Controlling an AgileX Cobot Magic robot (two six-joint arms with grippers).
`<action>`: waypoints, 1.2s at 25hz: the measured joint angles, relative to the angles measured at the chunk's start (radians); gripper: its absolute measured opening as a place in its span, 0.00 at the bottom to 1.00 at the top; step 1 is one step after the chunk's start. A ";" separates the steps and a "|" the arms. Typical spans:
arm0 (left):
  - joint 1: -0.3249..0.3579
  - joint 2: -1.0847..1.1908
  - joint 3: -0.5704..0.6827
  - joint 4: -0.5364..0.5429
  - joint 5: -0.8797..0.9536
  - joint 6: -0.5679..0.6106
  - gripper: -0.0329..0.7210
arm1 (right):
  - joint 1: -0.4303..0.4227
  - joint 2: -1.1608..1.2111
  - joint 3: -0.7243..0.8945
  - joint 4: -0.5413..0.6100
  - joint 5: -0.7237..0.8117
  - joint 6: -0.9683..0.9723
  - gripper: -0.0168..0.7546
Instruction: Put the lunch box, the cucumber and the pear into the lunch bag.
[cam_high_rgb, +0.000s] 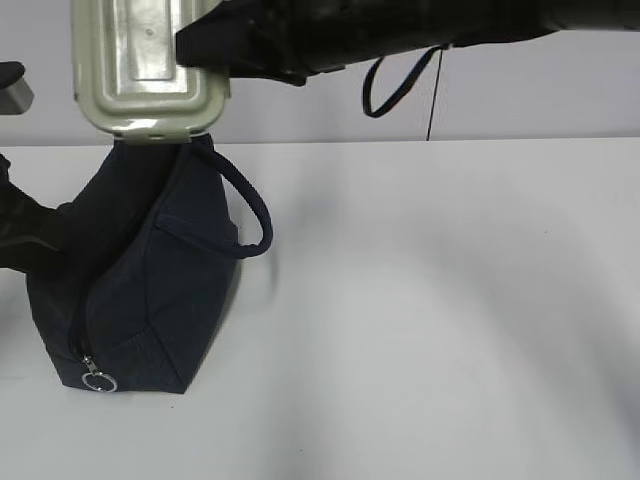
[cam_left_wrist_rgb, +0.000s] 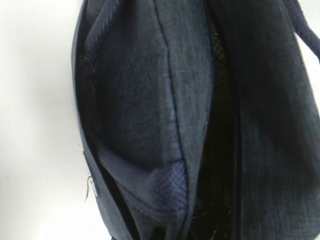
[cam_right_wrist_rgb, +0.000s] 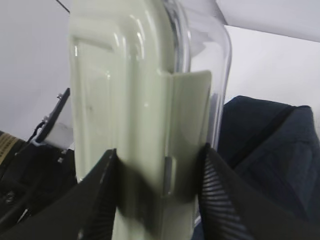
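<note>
My right gripper (cam_high_rgb: 205, 55) is shut on the lunch box (cam_high_rgb: 150, 70), a clear container with a sage-green lid. It holds the box on edge in the air just above the lunch bag (cam_high_rgb: 150, 290). In the right wrist view the fingers (cam_right_wrist_rgb: 100, 190) clamp the box (cam_right_wrist_rgb: 130, 100) across lid and glass, with the bag (cam_right_wrist_rgb: 270, 145) behind. My left gripper (cam_high_rgb: 40, 235) is at the bag's left side. In the left wrist view a fold of the bag's fabric (cam_left_wrist_rgb: 170, 195) runs into it, beside the dark open slot (cam_left_wrist_rgb: 220, 150). The cucumber and pear are out of view.
The bag's looped handle (cam_high_rgb: 255, 215) hangs to the right and its silver zipper ring (cam_high_rgb: 99, 380) sits low at the front. A dark cable loop (cam_high_rgb: 395, 85) hangs from the right arm. The white table (cam_high_rgb: 450, 300) stretches to the right.
</note>
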 joint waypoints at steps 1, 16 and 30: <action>0.000 0.000 0.000 0.000 0.000 0.000 0.02 | 0.012 0.028 -0.018 0.000 -0.009 -0.002 0.46; 0.000 0.000 0.000 0.003 0.000 0.000 0.02 | 0.021 0.188 -0.091 -0.219 -0.047 0.015 0.46; 0.000 0.000 0.000 0.003 0.003 0.000 0.02 | 0.109 0.191 -0.186 -0.832 0.054 0.295 0.46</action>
